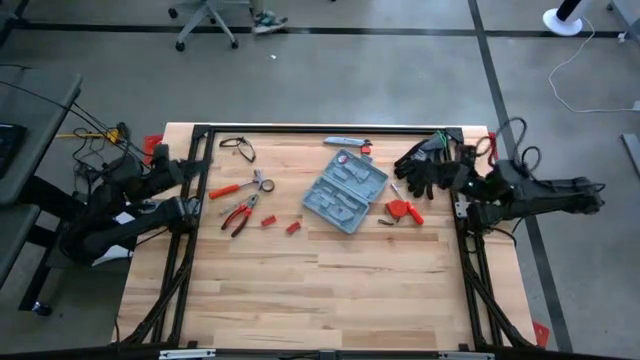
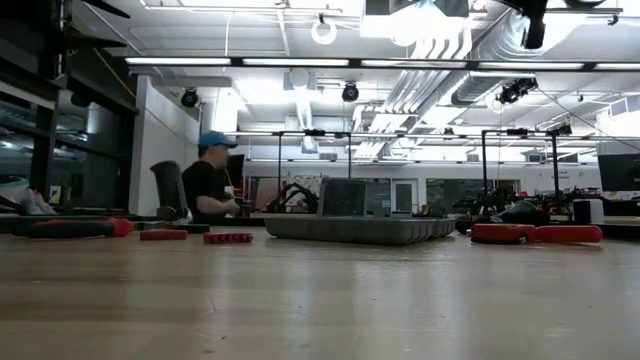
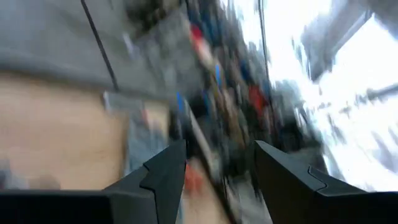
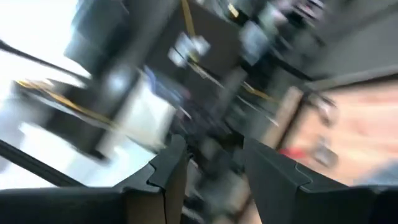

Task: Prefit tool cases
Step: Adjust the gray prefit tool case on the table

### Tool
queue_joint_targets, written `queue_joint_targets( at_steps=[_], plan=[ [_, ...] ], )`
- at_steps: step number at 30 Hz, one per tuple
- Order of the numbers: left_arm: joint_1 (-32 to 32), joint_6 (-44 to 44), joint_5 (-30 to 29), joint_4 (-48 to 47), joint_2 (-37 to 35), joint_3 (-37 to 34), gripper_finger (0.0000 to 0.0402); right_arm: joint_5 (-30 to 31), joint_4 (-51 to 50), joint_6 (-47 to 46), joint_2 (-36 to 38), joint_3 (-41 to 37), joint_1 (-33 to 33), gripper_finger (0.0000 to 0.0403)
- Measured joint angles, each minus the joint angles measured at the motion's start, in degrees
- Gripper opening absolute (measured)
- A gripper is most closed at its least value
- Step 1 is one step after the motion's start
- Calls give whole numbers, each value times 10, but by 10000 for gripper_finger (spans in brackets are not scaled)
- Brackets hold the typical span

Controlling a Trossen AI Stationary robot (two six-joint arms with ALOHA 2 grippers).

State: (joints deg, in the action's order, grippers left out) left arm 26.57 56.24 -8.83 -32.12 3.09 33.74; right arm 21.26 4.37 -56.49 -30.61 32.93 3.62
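The grey-blue tool case (image 1: pixel 345 190) lies flat on the wooden table, far of centre and turned at a slant, its moulded recesses facing up. In the low view the tool case (image 2: pixel 355 230) shows as a low grey tray. My left gripper (image 1: pixel 192 208) is moving at the table's left edge, raised, and the left wrist view shows my left gripper (image 3: pixel 217 155) open with nothing between its fingers. My right gripper (image 1: pixel 462 192) is at the table's right edge, raised, next to the black gloves. In the right wrist view my right gripper (image 4: pixel 211 149) is open and holds nothing.
Red-handled pliers (image 1: pixel 240 213), a second red-handled tool (image 1: pixel 240 187) and small red pieces (image 1: pixel 280 224) lie left of the case. Glasses (image 1: pixel 238 148) and a utility knife (image 1: pixel 347 142) lie at the far edge. Black gloves (image 1: pixel 425 165) and a red tool (image 1: pixel 405 211) lie right. A person (image 2: pixel 212 185) sits beyond the table.
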Motion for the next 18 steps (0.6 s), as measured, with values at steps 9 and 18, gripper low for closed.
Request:
queue_joint_targets(
  at_steps=[9, 18],
  plan=[
    [-1, -84, 210, 335, 247, -57, 179, -41, -198, 27, -238, 137, -8, 149],
    [-7, 163, 237, 394, 502, -57, 179, -78, -186, 42, -420, 147, -45, 149]
  ],
)
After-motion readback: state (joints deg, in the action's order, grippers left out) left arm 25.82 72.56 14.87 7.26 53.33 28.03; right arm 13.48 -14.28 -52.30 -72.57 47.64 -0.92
